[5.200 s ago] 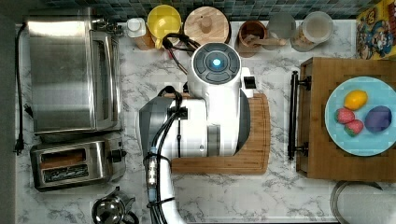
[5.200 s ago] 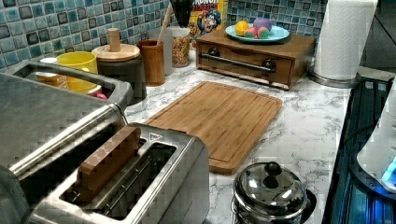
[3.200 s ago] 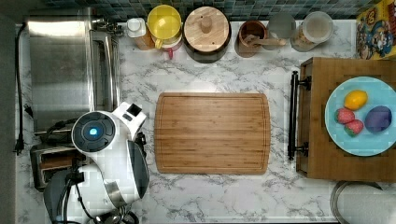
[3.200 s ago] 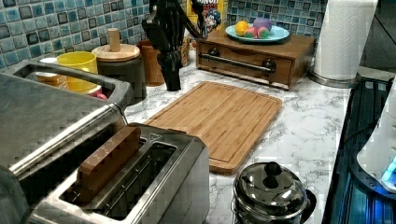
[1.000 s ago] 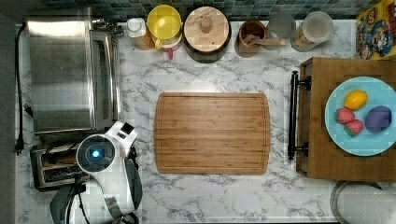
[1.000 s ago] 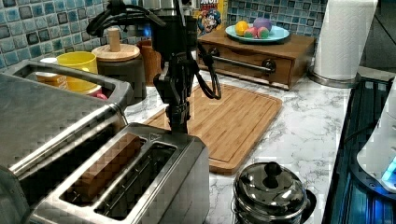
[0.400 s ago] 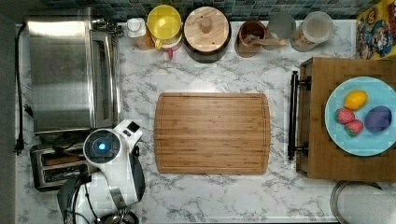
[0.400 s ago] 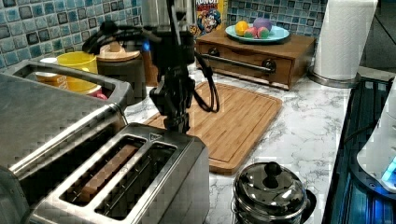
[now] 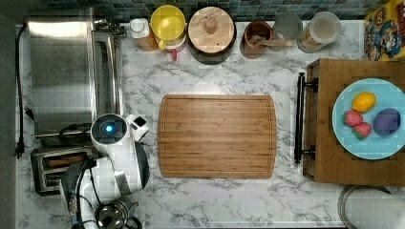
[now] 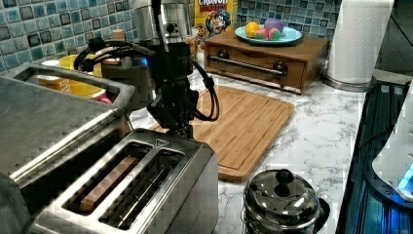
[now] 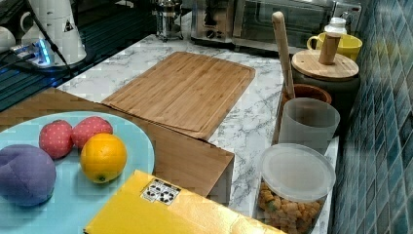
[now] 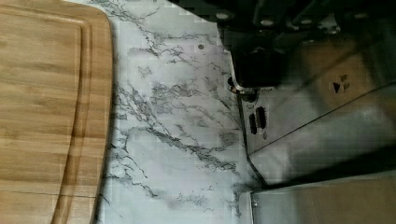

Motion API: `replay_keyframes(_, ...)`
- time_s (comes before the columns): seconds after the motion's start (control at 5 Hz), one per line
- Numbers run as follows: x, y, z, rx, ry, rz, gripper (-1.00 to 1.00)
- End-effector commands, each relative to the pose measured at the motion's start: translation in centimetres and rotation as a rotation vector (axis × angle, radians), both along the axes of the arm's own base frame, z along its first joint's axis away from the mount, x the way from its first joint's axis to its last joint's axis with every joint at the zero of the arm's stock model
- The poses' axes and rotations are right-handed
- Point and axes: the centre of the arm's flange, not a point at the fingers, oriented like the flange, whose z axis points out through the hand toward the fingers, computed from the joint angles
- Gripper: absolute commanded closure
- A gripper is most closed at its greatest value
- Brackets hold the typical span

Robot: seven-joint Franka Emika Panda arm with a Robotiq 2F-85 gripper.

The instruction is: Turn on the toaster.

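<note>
The shiny steel toaster [image 9: 50, 164] stands at the top view's lower left, between the toaster oven and the kettle. In the left view the toaster [image 10: 141, 195] fills the foreground, and a brown slice [image 10: 104, 185] lies deep in one of its two slots. My gripper [image 10: 181, 130] points down at a slight tilt, shut, its tip at the toaster's far end over the edge. In the wrist view the toaster's end face [image 12: 303, 116] carries small buttons, and a black block [image 12: 254, 67] that looks like the lever knob sits just under my gripper's dark body. My arm [image 9: 117, 162] covers that end in the top view.
The big toaster oven [image 9: 71, 71] stands right beside the toaster. A steel kettle [image 10: 282, 200] sits by the counter's front. The wooden cutting board [image 9: 217, 136] lies mid-counter. A wooden box with a fruit plate [image 9: 367, 119] and several jars [image 9: 210, 28] line the edges.
The brown slice, which stood well above the slot a second ago, has sunk down into the toaster. My gripper has moved a long way down and across to the toaster's end.
</note>
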Motion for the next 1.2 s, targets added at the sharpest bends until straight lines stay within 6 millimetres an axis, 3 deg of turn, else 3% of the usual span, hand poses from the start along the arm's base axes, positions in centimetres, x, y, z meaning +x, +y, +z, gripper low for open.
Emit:
replay_keyframes(0.2, -2.79, -3.24, -10.07, -0.098, 0.132, -0.010, 1.00)
replay_keyframes(1.2, -2.80, -3.25, -10.07, -0.098, 0.132, -0.010, 1.00)
